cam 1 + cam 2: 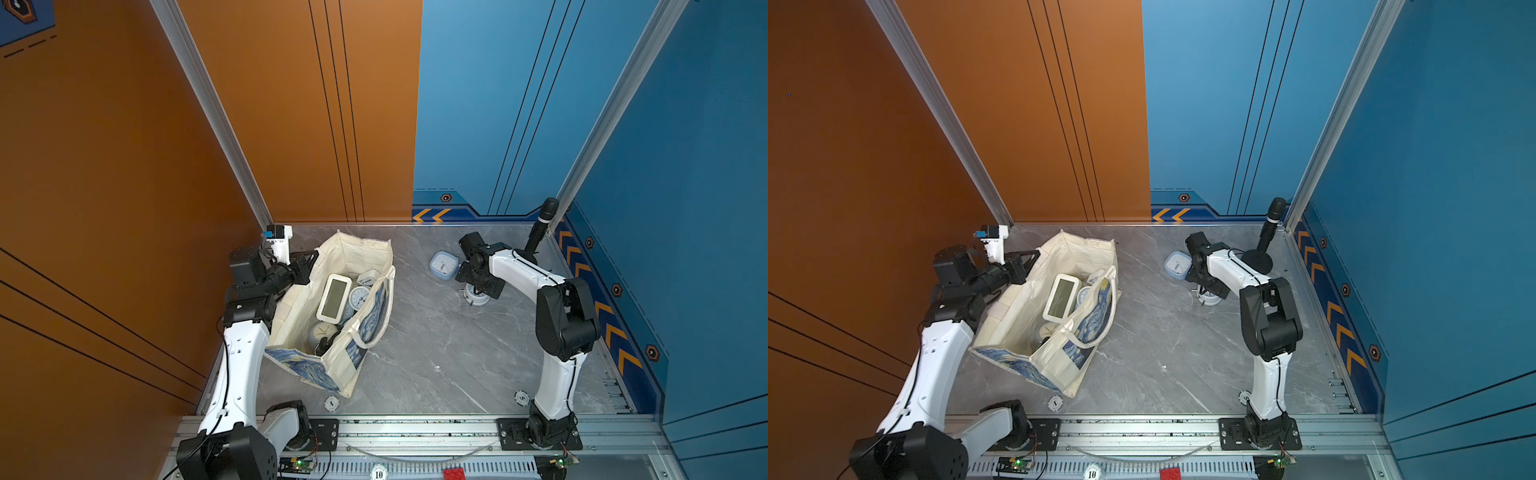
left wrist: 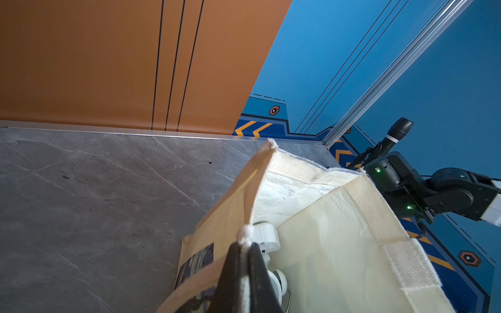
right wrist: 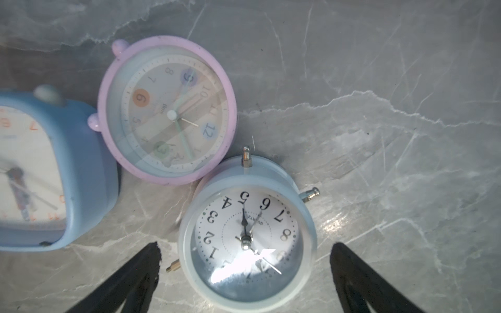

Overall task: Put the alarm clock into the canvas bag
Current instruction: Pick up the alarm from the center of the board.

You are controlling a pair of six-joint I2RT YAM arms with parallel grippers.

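The canvas bag stands open at the left of the table. Inside it lie a white digital clock and round clocks. My left gripper is shut on the bag's left rim and holds it up. A round pale-blue alarm clock lies face up on the table, and my right gripper hangs open over it. Its fingertips stand clear on either side of the clock. A pink alarm clock and a square blue one lie beside it.
A black microphone on a round stand rises in the back right corner behind my right arm. Two poker chips lie near the front edge. The small white part at the back left is the camera mount on my left wrist. Walls close three sides.
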